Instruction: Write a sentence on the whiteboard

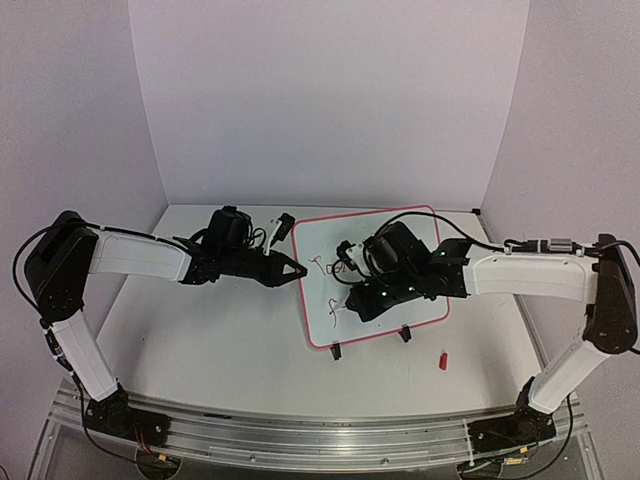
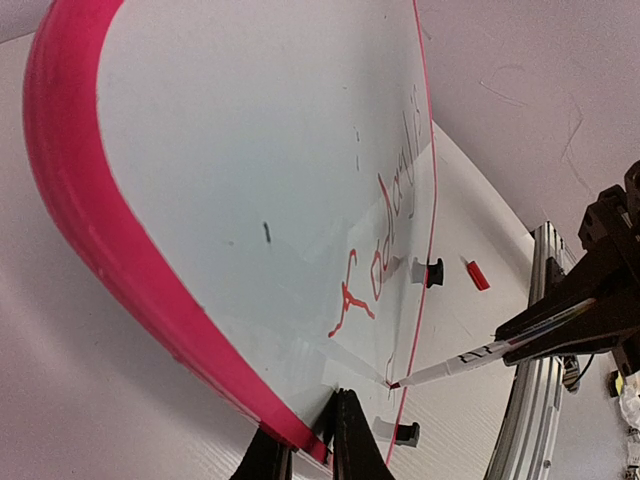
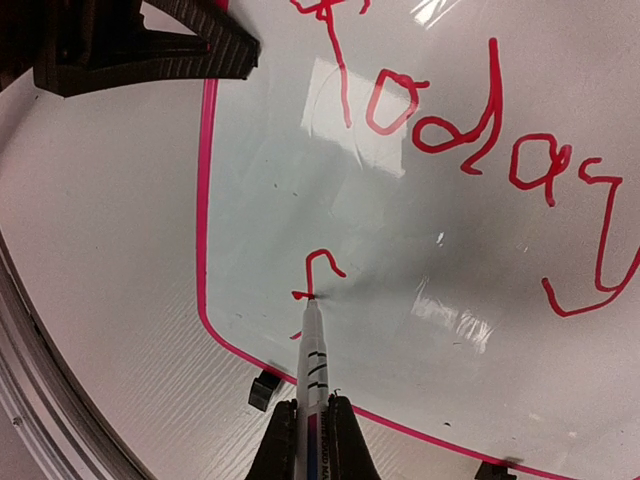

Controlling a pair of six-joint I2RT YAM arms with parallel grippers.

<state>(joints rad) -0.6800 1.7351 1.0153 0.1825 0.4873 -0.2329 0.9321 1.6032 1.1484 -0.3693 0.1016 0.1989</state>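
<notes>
The whiteboard (image 1: 322, 242) with its thin red-pink frame leans on a wire stand right of centre. My left gripper (image 1: 298, 268) is shut on the board's left edge; in the left wrist view its jaws (image 2: 312, 440) pinch the pink frame (image 2: 75, 200). My right gripper (image 3: 312, 405) is shut on a white marker (image 3: 312, 360), whose tip touches the whiteboard (image 3: 480, 280) at the crossbar of an "f" (image 3: 318, 272). The sentence (image 3: 470, 140) is in red: "Today" on the upper line and the single "f" below it.
A red marker cap (image 1: 441, 359) lies on the white table in front of the board's right corner. The stand's black feet (image 1: 337, 351) poke out under the board's near edge. Walls close the table on three sides; a metal rail (image 1: 300, 435) runs along the near edge.
</notes>
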